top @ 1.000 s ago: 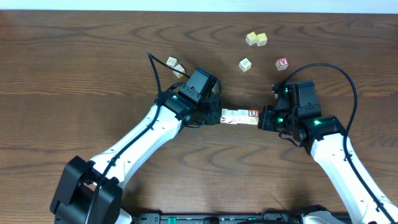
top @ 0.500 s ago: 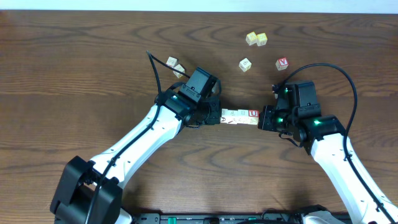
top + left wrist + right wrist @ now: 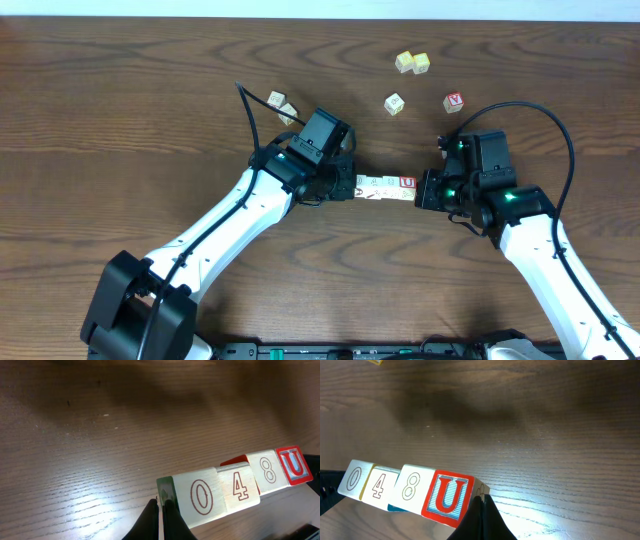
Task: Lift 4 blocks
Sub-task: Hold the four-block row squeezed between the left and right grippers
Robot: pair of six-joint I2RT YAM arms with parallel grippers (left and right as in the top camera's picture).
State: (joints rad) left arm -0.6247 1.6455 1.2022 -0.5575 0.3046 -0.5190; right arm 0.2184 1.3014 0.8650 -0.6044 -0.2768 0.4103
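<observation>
Four blocks [image 3: 386, 186] form one straight row between my two grippers. Their upper faces read 0 [image 3: 202, 497], 4 [image 3: 241, 489], 8 [image 3: 267, 471] and a red-framed U [image 3: 294, 464]. The right wrist view shows the same 0 [image 3: 354, 480], 4 [image 3: 379, 485], 8 [image 3: 411, 487] and U [image 3: 449, 496]. My left gripper [image 3: 351, 187] [image 3: 162, 505] is shut, its tips pressed against the end face of the 0 block. At the other end my right gripper [image 3: 419, 190] [image 3: 482, 500], also shut, pushes on the U block. The row looks clamped end to end and raised well off the wood.
Loose cubes lie farther back on the brown wooden table [image 3: 120, 120]: two yellowish ones [image 3: 412, 63], a cream one [image 3: 395, 103], one with a red V [image 3: 454, 101], and a pair [image 3: 283, 106] behind my left arm.
</observation>
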